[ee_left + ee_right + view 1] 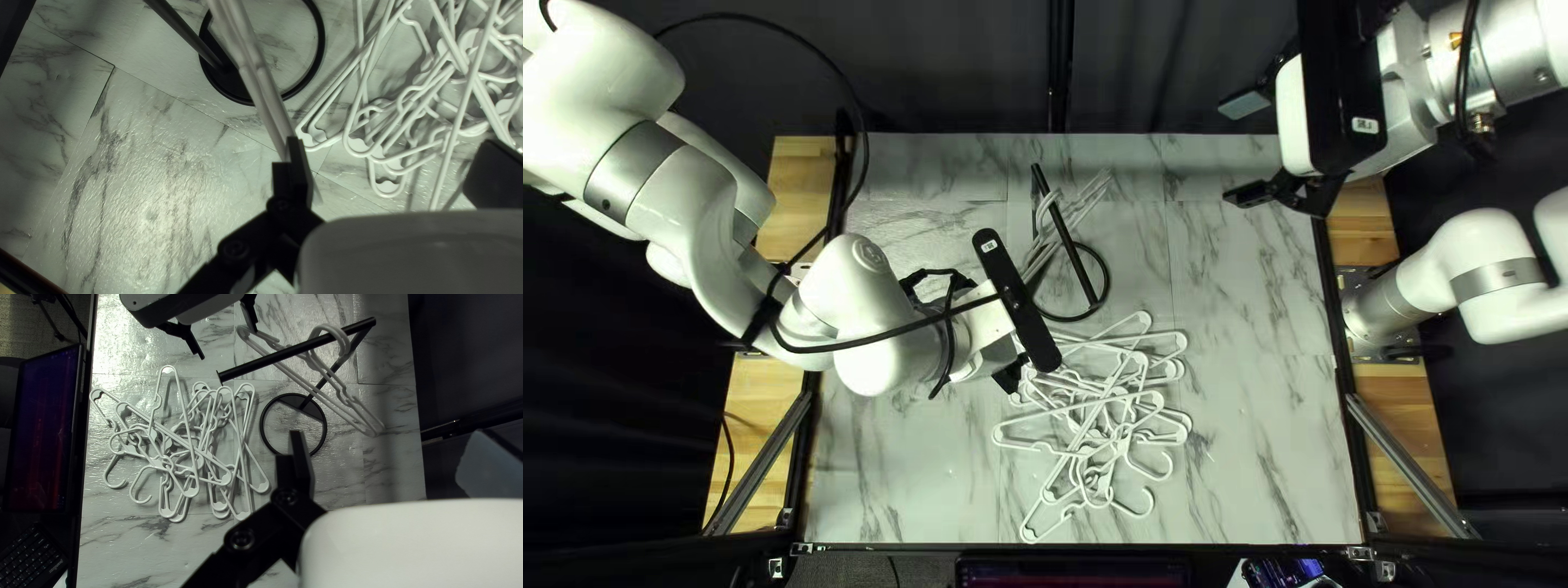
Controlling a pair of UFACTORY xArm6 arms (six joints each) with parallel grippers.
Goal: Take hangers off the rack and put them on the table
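Am seeing a dark curtain [958,65] behind the far edge; am looking down on a pale, marble-patterned table [1263,414]; am reaching the left arm [697,207] over its left side and raising the right arm [1481,65] above its far right corner; am finding a tangled pile of white hangers [1116,408] on the table, from the middle toward the near edge; am spotting a lit screen [46,435] past that edge; am seeing the black rack [297,348] upright beyond the pile, and a few hung hangers [327,403] hooked over its bar; am noticing a keyboard [32,555] beside the screen; am holding the left claw [1011,376] spread, one finger [294,169] right beside the hung hangers, but am failing to tell whether touching; am holding the right claw [1244,150] spread too, well apart from the rack.
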